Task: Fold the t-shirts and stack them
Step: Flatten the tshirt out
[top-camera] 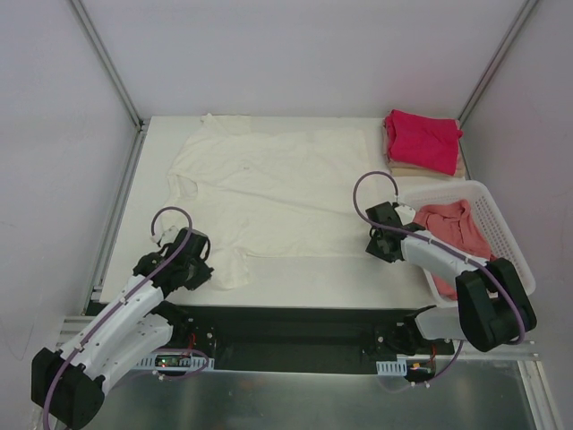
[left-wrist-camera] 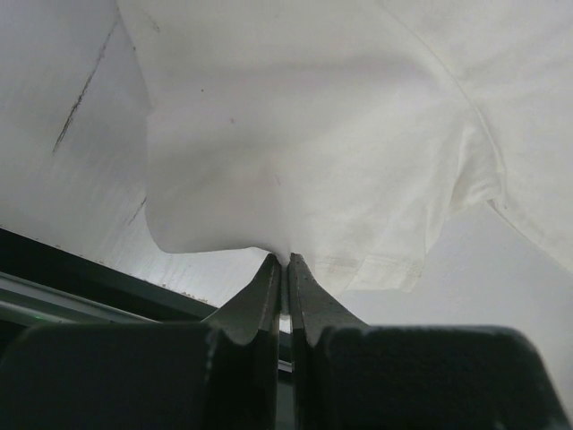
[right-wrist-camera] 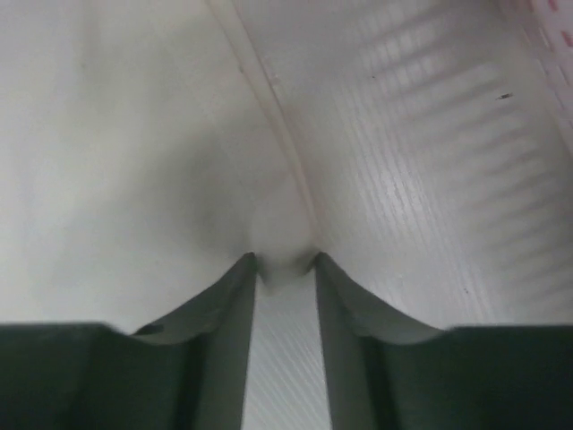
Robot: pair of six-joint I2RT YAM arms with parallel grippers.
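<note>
The white table (top-camera: 295, 273) is carrying the cream t-shirt (top-camera: 269, 188), lying spread flat just left of the basket (top-camera: 501, 224). The left gripper (left-wrist-camera: 286, 260), far left of the basket, is pinching the shirt's near corner, jaws closed tight on the cloth. The right gripper (right-wrist-camera: 285, 264), beside the basket, is seemingly clamping the hem. A salmon-pink shirt (top-camera: 452, 228) is lying inside the basket, and a magenta shirt (top-camera: 423, 136) is sitting just beyond it.

Matt cloth cream t-shirt (top-camera: 269, 193); smooth white plastic basket (top-camera: 500, 231)

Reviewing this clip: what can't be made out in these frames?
1. Top view: what lies under the magenta shirt; only a tan edge shows.
2. Top view: the salmon shirt in the basket, partly behind the right arm.
3. Right wrist: whether the right gripper truly pinches the cream shirt; too close and blurred.
</note>
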